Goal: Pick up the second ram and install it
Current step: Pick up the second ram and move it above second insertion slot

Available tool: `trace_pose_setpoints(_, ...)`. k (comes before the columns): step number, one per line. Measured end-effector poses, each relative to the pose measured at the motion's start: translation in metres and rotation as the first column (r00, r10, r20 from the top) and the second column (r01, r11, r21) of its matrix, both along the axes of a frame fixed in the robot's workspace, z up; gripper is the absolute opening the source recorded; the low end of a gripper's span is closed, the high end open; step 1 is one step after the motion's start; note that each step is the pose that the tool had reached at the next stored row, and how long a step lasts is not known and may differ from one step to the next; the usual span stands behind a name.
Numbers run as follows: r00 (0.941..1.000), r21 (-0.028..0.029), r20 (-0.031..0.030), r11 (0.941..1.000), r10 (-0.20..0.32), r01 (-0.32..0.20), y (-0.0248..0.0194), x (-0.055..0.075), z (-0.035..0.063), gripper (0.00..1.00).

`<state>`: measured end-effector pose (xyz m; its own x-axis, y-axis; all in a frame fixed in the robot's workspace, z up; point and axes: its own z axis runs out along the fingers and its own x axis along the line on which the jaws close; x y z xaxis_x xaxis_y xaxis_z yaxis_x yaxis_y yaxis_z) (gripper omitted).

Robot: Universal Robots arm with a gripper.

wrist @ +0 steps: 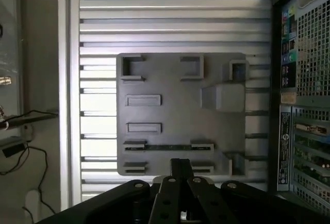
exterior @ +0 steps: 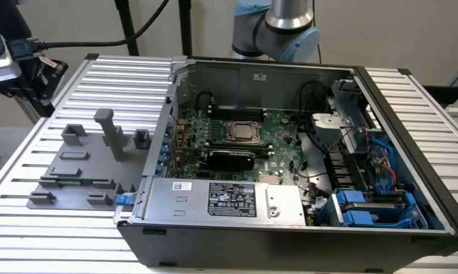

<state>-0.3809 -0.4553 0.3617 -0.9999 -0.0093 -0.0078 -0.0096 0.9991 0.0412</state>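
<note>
The thin dark-green ram stick (wrist: 169,147) lies in the grey holder plate's (wrist: 175,115) slot, just ahead of the black gripper (wrist: 180,163). Its length runs crosswise to the fingers (wrist: 177,169), which look pressed together and empty.

Arm (exterior: 279,25) holds its hand (wrist: 180,168) closed, facing downward

Soft, even light; bench (wrist: 98,105) slats glare white at nine o'clock of the grey tray (wrist: 175,115); case (exterior: 290,240) interior shadowed.
</note>
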Motion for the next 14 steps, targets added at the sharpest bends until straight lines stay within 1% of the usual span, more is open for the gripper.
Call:
trace_pose_setpoints(2,0.9994,0.0000,0.0000,0.9994,0.036,-0.036,0.0000,0.0000,-0.0009,0.00)
trace_pose_setpoints(4,0.9974,0.0001,0.0000,0.9974,0.072,-0.072,0.0000,0.0000,-0.0019,0.00)
trace_pose_setpoints(7,0.9919,0.0001,0.0000,0.9919,0.127,-0.127,0.0000,0.0000,-0.0036,0.00)
trace_pose_setpoints(10,0.9835,0.0001,0.0001,0.9835,0.181,-0.181,0.0000,0.0000,-0.0057,0.00)
trace_pose_setpoints(12,0.9764,0.0000,0.0000,0.9764,0.216,-0.216,0.0000,0.0000,-0.0071,0.00)
trace_pose_setpoints(14,0.9679,0.0001,0.0000,0.9679,0.251,-0.251,0.0000,0.0000,-0.0085,0.00)
